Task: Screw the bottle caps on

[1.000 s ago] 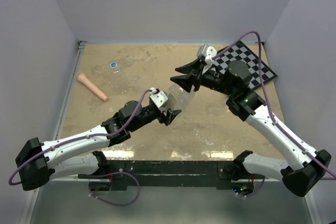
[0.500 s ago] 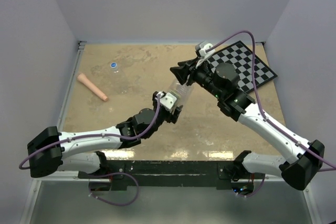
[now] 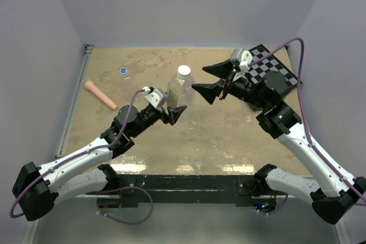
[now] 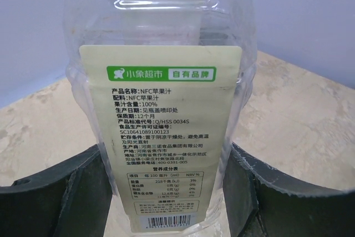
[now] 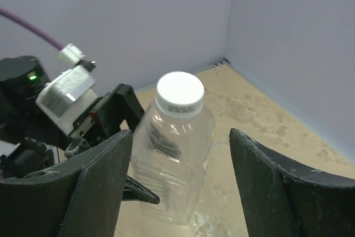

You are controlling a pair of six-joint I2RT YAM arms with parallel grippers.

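**Upright clear bottle held low by the left arm, right arm open beside its white cap**

We see the large bottle (image 3: 180, 88) held upright in the air above the middle of the table (image 3: 229, 135). The white cap (image 3: 183, 71) sits on its neck. We cannot tell how far down it is threaded.

The left gripper (image 3: 172, 110) is clamped around the bottle's lower body. In the left wrist view its fingers (image 4: 83, 192) appear to press against both sides, flanking the paper label (image 4: 161, 137).

The right gripper (image 3: 207, 79) is spread wide and holds nothing. It hangs just beside the bottle's shoulder, and its wrist camera looks down on the cap.

The small bottle (image 3: 125, 74) stands well apart, near the far left corner, with the blue cap (image 3: 124, 71) on top of it. It is too small to judge further.

We judge the large bottle to be empty, so it is light and easy to tip. Its clear walls look thin and smooth and would likely dent or slip under a hard squeeze. The low hold across the labelled section seems sensible. The cap looks stiff, and its side wall is the place to take hold for turning, with the fingers squarely opposite each other.
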